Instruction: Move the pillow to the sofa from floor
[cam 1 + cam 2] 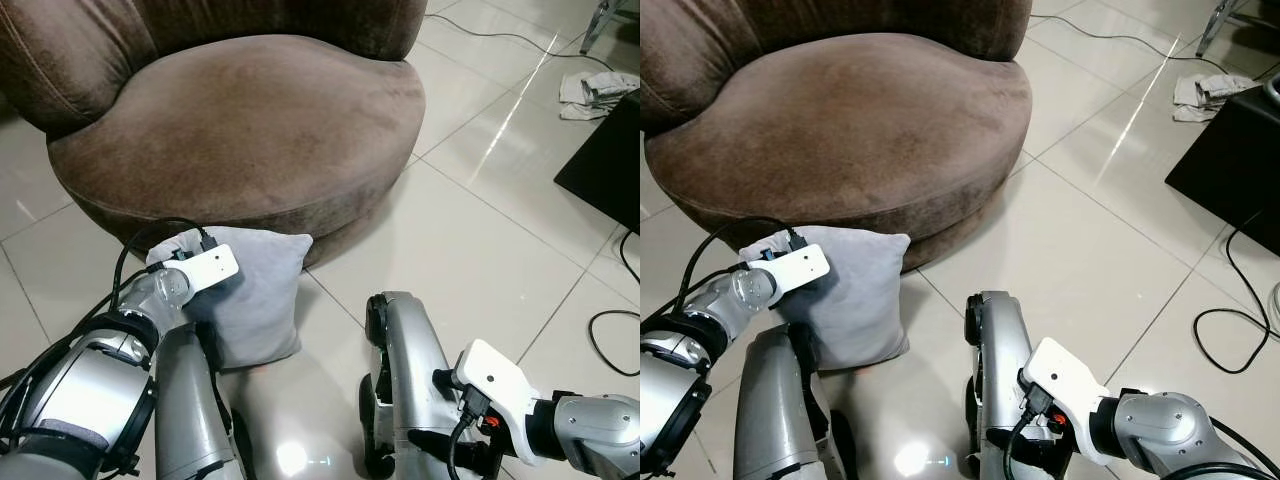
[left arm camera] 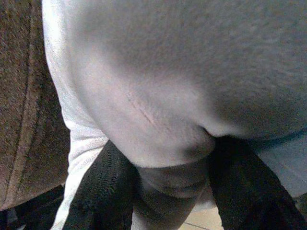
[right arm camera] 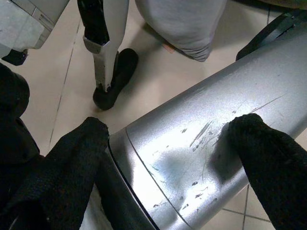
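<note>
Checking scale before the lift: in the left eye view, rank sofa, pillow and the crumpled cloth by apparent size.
1. sofa, largest by far.
2. pillow, held by the left gripper.
3. cloth, smallest, though it lies farther from the camera, so its true size is unsure.

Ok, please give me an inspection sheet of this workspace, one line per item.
Surface: glossy pale tiled floor.
Job's things: grey fabric pillow on floor, leaning against round brown velvet sofa.
Clutter: crumpled grey cloth; black box.
Grippers: left pincer shut on pillow; right pincer open, astride the robot's silver leg.
Cables: black cable on floor at right.
Surroundings: metal furniture leg at far right.
</note>
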Controlling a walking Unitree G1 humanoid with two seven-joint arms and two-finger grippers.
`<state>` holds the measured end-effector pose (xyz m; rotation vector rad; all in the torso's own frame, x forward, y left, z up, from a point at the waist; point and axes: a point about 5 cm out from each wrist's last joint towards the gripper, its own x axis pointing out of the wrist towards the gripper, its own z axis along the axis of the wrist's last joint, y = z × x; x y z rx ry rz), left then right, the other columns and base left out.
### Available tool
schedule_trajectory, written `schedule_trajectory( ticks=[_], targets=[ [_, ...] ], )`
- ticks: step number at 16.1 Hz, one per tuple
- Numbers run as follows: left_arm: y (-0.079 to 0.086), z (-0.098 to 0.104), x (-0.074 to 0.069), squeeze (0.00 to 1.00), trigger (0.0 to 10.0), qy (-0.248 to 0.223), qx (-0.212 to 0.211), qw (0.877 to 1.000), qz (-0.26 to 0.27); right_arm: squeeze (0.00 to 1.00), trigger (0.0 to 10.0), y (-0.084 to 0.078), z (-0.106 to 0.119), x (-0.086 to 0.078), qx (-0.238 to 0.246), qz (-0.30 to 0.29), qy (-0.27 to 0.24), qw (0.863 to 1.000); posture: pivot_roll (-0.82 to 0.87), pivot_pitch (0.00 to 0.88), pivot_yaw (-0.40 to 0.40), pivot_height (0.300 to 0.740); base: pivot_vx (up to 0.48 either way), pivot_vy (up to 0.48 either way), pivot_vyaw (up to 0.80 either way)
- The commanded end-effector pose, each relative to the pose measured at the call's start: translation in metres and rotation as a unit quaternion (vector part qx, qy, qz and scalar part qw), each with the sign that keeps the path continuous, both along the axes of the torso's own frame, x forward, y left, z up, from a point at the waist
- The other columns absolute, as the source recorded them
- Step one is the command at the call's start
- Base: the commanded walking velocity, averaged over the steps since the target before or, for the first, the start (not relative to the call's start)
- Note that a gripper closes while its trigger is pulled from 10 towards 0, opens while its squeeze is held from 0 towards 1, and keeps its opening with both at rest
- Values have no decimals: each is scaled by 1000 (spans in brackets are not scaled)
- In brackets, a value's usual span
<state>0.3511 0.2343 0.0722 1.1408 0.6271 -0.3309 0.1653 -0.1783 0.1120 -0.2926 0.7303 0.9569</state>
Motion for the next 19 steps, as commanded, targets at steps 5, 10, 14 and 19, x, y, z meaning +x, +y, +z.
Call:
schedule_trajectory(
  ticks=[5, 10, 14, 19],
  targets=[
    [0, 2, 1, 0, 0, 1, -14, 1000, -2, 0, 10000, 2, -10, -3, -4, -9, 27, 1000, -411, 292, -12, 422, 0, 0, 0],
    [7, 6, 1, 0, 0, -4, -17, 1000, 6, 0, 10000, 8, -13, 3, 1, -8, 22, 1000, -389, 270, -4, 422, 0, 0, 0],
    [7, 5, 0, 0, 0, -2, -19, 1000, 7, 0, 10000, 9, -13, 5, 0, -6, 19, 1000, -387, 263, -3, 422, 0, 0, 0],
    [8, 4, 0, 0, 0, -1, -14, 1000, 7, 0, 10000, 9, -13, 6, -1, -8, 17, 1000, -387, 265, 3, 422, 0, 0, 0]
  ],
)
